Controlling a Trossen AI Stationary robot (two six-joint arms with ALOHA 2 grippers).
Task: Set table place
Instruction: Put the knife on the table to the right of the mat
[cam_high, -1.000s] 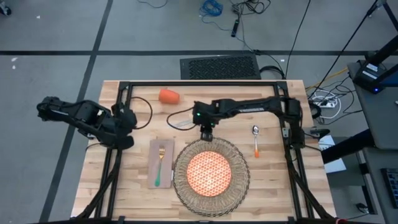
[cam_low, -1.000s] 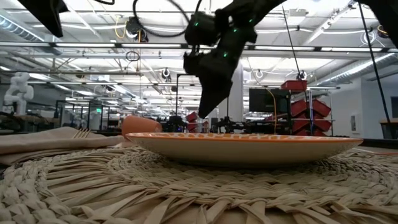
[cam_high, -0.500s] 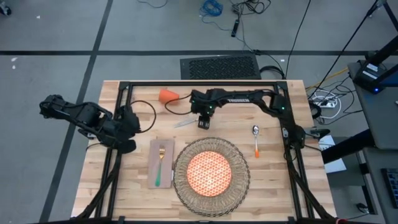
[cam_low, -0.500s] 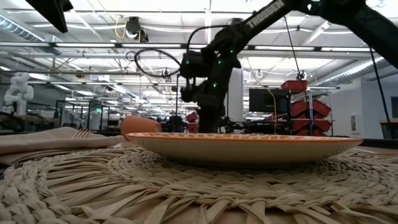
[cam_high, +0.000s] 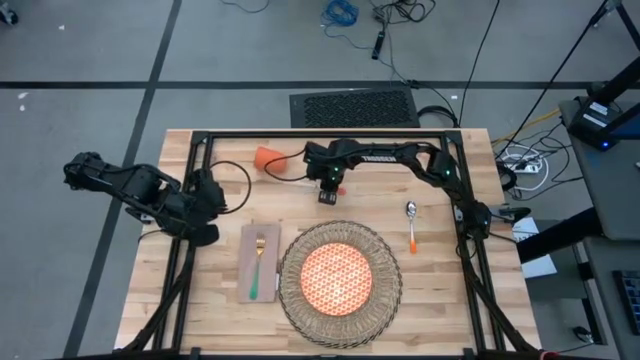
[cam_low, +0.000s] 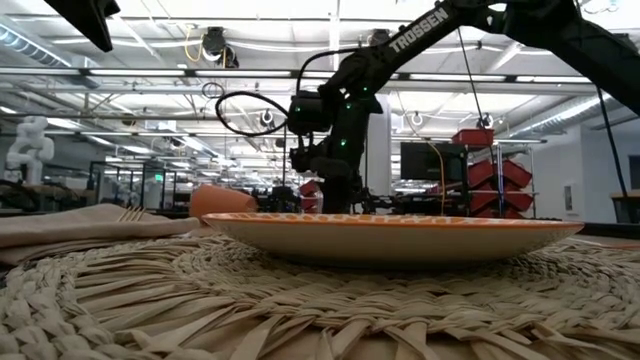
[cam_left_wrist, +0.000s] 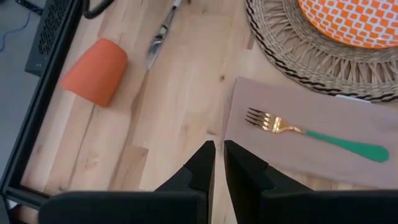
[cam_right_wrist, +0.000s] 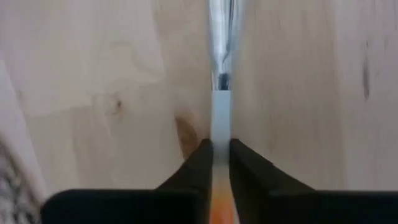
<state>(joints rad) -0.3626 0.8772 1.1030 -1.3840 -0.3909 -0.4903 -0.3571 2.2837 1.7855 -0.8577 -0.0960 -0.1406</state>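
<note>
Both tools are closed: my right tool (cam_right_wrist: 214, 165) pinches the knife (cam_right_wrist: 221, 118) near the counter's (cam_high: 440, 290) far edge; my left tool (cam_left_wrist: 217, 155) waits empty. I should lift level, then lay it beside the plate (cam_high: 337, 277).

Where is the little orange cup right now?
In the high view, the orange cup lies on its side near the table's far edge, left of the middle. It is beside the right hand, and beyond the napkin with the fork.
</note>
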